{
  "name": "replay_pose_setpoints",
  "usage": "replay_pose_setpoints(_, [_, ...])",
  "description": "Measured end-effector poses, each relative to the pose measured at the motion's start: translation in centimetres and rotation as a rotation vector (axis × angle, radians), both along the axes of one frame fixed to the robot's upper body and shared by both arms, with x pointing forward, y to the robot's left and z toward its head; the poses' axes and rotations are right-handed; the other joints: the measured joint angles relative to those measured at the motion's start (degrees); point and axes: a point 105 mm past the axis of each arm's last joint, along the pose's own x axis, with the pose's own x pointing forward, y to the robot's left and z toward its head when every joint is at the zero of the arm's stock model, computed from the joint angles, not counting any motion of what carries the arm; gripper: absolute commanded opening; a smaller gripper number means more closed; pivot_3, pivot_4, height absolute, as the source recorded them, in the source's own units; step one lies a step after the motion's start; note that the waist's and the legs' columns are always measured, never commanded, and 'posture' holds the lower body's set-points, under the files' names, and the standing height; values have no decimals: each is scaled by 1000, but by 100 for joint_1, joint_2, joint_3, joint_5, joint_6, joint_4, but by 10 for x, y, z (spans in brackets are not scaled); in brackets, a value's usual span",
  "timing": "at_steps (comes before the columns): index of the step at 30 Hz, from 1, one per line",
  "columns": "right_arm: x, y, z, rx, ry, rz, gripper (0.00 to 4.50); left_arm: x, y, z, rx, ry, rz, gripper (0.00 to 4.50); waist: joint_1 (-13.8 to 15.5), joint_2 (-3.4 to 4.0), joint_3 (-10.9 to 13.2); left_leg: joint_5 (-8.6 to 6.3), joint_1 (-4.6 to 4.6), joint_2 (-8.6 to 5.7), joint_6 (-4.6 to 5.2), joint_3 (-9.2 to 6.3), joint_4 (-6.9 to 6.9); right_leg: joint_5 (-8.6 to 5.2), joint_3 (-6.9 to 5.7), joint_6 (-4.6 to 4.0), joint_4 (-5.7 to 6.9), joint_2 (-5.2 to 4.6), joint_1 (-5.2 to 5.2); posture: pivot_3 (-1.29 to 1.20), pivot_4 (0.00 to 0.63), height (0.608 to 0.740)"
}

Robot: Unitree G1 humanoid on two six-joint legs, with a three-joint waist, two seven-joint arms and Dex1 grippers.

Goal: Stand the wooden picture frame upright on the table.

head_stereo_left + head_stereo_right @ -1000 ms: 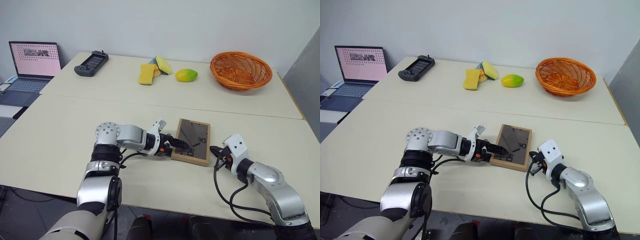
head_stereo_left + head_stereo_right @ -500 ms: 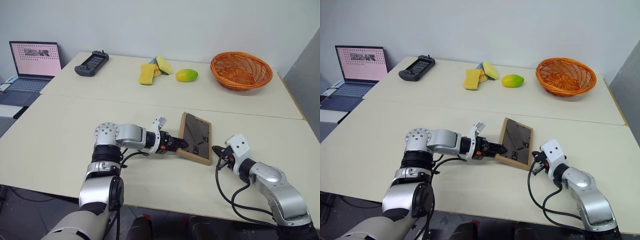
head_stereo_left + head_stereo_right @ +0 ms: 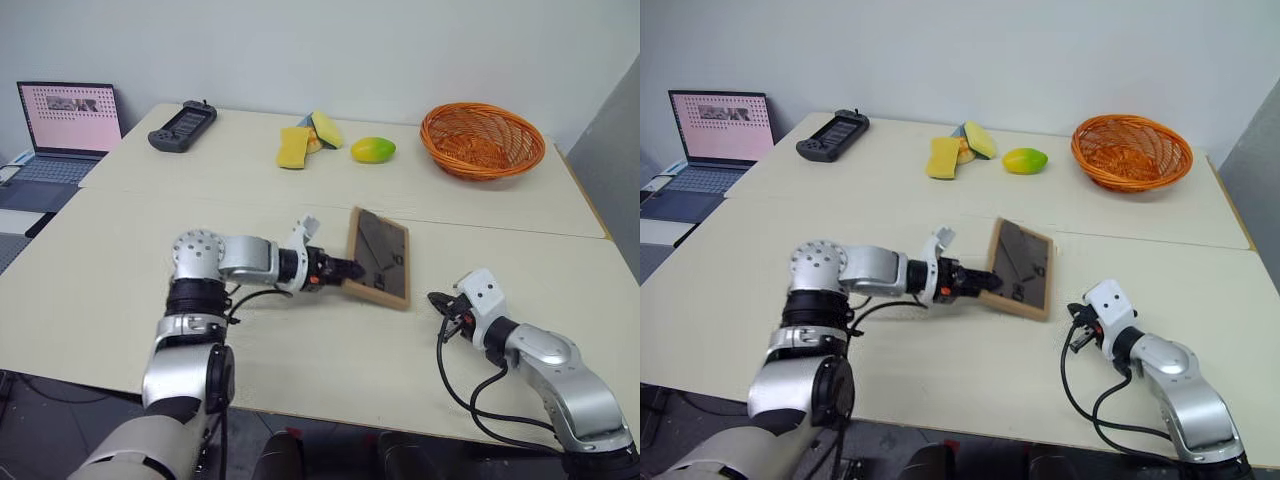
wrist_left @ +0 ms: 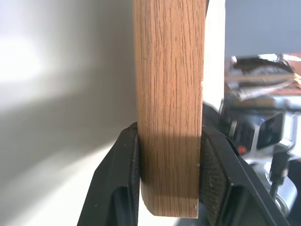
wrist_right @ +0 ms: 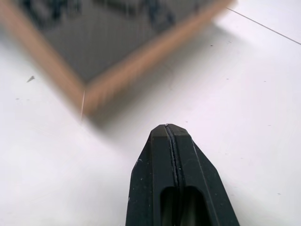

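Wooden picture frame (image 3: 378, 257), stiff, light and slick-edged, sits clamped by its side rail in the left pincer (image 3: 341, 270), tilted above the bench (image 3: 100, 270); right pincer (image 3: 437, 300) clenched, empty.

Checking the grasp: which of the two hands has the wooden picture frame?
The left hand: its black fingers pinch the light-wood picture frame's edge. The right hand is shut, apart from it.

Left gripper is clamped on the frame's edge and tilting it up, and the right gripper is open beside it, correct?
Not quite: the right gripper is shut, fingers pressed together, as the right wrist view shows. The rest holds: the left gripper clamps the frame's edge, frame tilted up off the table.
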Motion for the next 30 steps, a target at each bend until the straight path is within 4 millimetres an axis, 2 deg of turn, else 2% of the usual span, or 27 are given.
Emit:
replay_pose_setpoints(5, [6,-18,9,-9,-5,-14,0,20,15,32,77,-326,7,1329,10,3,2,1,-1,1,-1,2,-8,0,0,-1,-20,0,2,0,150,740])
replay_pose_setpoints(8, [14,-24,33,32,-56,9,0,21,12,46,156,-579,-90,1329,13,4,2,0,-6,2,0,3,-10,0,2,-1,-31,0,4,0,150,740])
replay_pose_setpoints(11, [21,-20,58,84,-102,61,509,17,3,53,172,-717,-179,1329,15,4,3,-2,-9,2,5,5,-9,0,4,-1,-33,0,2,0,150,740])
replay_pose_setpoints(12, [25,-15,75,125,-129,94,754,14,2,55,178,-762,-207,1329,-5,9,8,-4,-9,3,8,8,-9,0,9,-1,-32,0,1,0,150,740])
replay_pose_setpoints(15, [29,-5,126,212,-235,165,1529,6,-3,57,173,-824,-263,1329,-20,15,11,-11,-9,6,21,3,-8,0,3,-1,-30,1,2,0,150,740])
replay_pose_setpoints(19, [26,10,163,309,-277,251,2523,-1,1,53,186,-848,-300,1329,-7,15,11,-11,-11,7,22,1,-7,1,2,-1,-29,1,1,0,150,740])
replay_pose_setpoints(23, [20,26,186,370,-286,340,2523,-3,5,50,194,-846,-304,1329,11,19,15,-11,-14,6,23,1,-4,1,2,-1,-30,1,0,0,150,740])
replay_pose_setpoints(30, [19,46,200,488,-263,405,2523,-10,2,63,168,-904,-328,1329,13,19,15,-11,-16,7,23,0,-5,1,0,-2,-29,1,-1,0,150,740])
